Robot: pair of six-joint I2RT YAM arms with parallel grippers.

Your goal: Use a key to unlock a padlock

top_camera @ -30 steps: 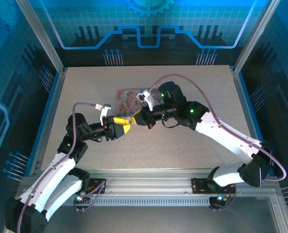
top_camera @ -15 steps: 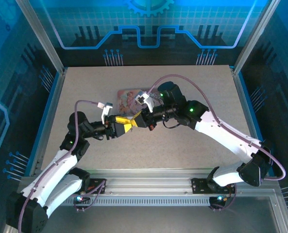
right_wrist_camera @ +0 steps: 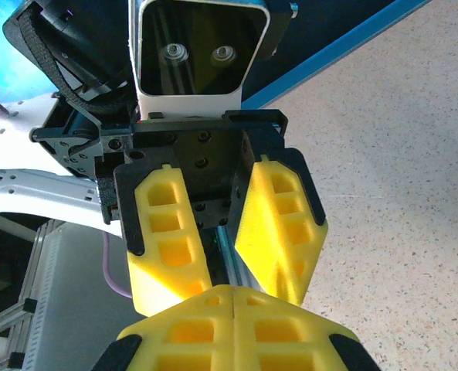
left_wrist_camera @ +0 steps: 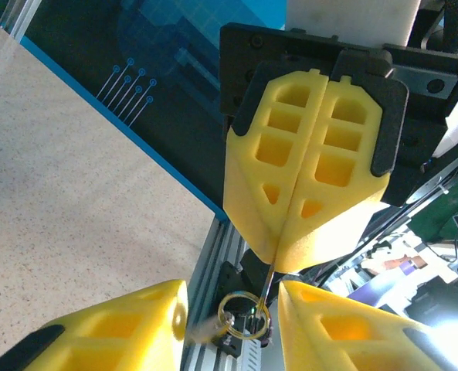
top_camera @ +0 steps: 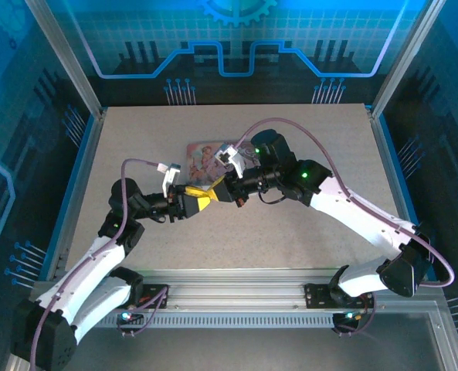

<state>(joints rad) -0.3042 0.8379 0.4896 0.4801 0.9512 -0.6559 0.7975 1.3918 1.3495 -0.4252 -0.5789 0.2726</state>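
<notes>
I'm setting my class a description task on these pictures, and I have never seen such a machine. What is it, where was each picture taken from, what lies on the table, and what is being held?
These are two robot arms bolted to the near edge of a table. Each ends in a gripper with two yellow fingers. The wide picture looks down from above and behind the arms. The other two come from a camera on each wrist, so each shows its own fingers up close. A pink picture-printed tin lies on the table just beyond the two grippers, which meet tip to tip. The right gripper is shut on a thin metal strip, apparently the key, with a small ring hanging from it. The left gripper is open, with one finger on either side of that ring.
</notes>
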